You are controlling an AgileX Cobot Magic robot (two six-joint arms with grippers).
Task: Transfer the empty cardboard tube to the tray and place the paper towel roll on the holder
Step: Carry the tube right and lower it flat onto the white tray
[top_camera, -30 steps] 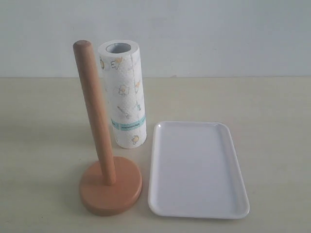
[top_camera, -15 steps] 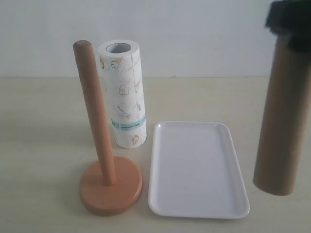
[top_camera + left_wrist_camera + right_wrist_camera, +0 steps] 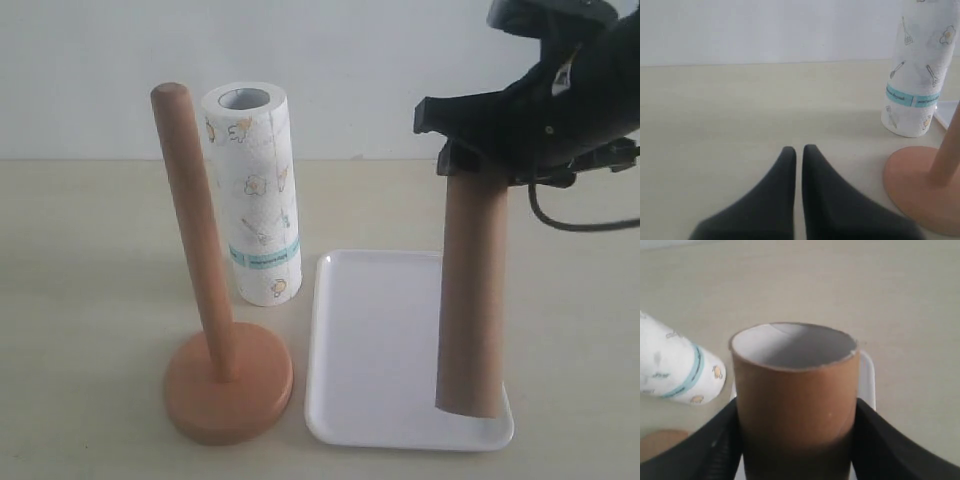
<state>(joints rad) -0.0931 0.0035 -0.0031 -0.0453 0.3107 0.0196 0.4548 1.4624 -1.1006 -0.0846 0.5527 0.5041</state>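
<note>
**Tube over the tray, roll not yet on the holder**

Exterior view: the right gripper (image 3: 472,165) was clamped around the top of the empty cardboard tube (image 3: 470,300), its jaws held about half apart by the tube's width, holding it nearly upright. The tube's lower end sat over the tray (image 3: 370,330), toward its 4 o'clock corner. Whether it touched the tray floor could not be told. The paper towel roll (image 3: 255,190) stood on end on the table (image 3: 90,250), just beside the tray at its 10 o'clock. The holder (image 3: 228,395) stood at the roll's 7 o'clock, its post bare.

Left wrist view: the left gripper (image 3: 799,150) was closed with nothing between its jaws, well above the table, near the roll and the holder's base.

Right wrist view: the fingers (image 3: 715,445) pressed both sides of the tube, whose hollow end faced the camera, with the tray's white rim showing beyond it.

The first half looked nearly done, needing only the set-down and release. The second half, lifting the roll and threading it over the post, was not yet begun
</note>
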